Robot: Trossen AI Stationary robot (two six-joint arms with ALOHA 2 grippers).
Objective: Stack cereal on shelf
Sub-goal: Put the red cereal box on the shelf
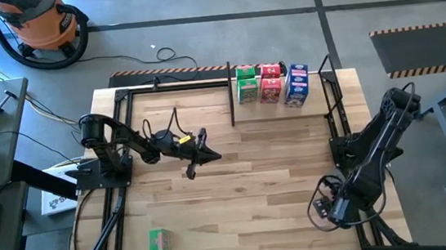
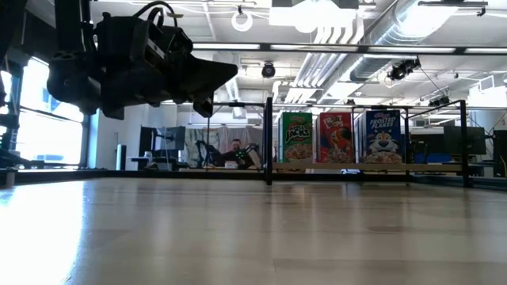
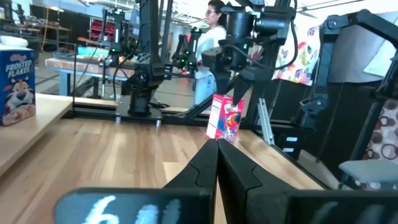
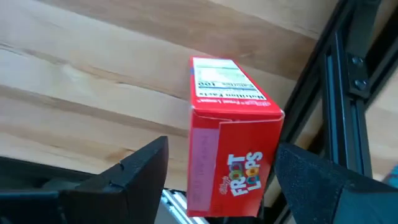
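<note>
The black rod shelf (image 1: 231, 99) stands at the table's far edge. In it a green (image 1: 246, 84), a red (image 1: 270, 83) and a blue cereal box (image 1: 296, 83) stand upright on their bottoms, side by side. Another green box (image 1: 159, 241) lies flat near the front left. My right gripper (image 1: 329, 207) is at the front right beside its base frame, part open over a red Froot Loops box (image 4: 236, 162). My left gripper (image 1: 209, 153) hangs shut and level above the table's middle left, touching nothing. My right gripper has the red box, not yet gripped, between its two fingers (image 4: 146, 168), one by each of two opposite sides (image 4: 199, 180). The fingers come from above, pointing down. The box (image 3: 224, 118) rests on the table below them.
Black base frames run along the left (image 1: 115, 152) and right (image 1: 339, 122) table sides; the right one's rail (image 4: 336, 106) is close beside the red box. A person (image 3: 211, 18) stands in the room beyond the table.
</note>
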